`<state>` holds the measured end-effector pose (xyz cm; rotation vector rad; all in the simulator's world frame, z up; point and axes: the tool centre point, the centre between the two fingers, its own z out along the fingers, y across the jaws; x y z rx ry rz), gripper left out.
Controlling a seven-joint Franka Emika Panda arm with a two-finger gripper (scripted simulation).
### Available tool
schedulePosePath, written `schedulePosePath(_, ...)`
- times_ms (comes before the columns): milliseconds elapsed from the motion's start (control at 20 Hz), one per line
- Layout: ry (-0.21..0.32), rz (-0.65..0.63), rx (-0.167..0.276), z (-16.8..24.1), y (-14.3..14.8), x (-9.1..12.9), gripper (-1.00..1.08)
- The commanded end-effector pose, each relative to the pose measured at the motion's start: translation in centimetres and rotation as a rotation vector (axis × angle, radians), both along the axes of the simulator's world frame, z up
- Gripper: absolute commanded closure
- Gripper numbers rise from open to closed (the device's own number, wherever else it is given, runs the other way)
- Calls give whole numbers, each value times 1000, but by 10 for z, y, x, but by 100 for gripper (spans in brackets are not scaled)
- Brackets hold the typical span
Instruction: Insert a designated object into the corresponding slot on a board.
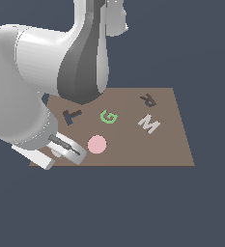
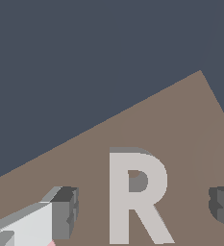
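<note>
Straddling the light-grey R block [image 2: 135, 194] with claw [image 2: 144, 209] spread wide; risking nudging it askew if closing off-centre.

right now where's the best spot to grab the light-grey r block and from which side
Probably from straight above, across the upright stem of the flat light-grey R-shaped block. It lies flat on the large brown rectangular board, so only its thin side walls offer grip, and the stem's are straight and parallel. The gripper is open, one finger on each side of the letter.

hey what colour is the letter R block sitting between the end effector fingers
Light grey, lying on the brown board. The R block shows best in the wrist view.
</note>
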<state>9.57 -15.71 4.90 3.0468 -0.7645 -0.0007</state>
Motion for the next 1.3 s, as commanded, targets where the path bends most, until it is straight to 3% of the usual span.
schedulePosePath(0,-1,1,0,1,0,0,-92)
schedulePosePath(600,0,2,0,-19,1,0,-92)
schedulePosePath(650,0,2,0,-19,1,0,108)
schedulePosePath(1250,-1,3,1,-16,2,0,108)
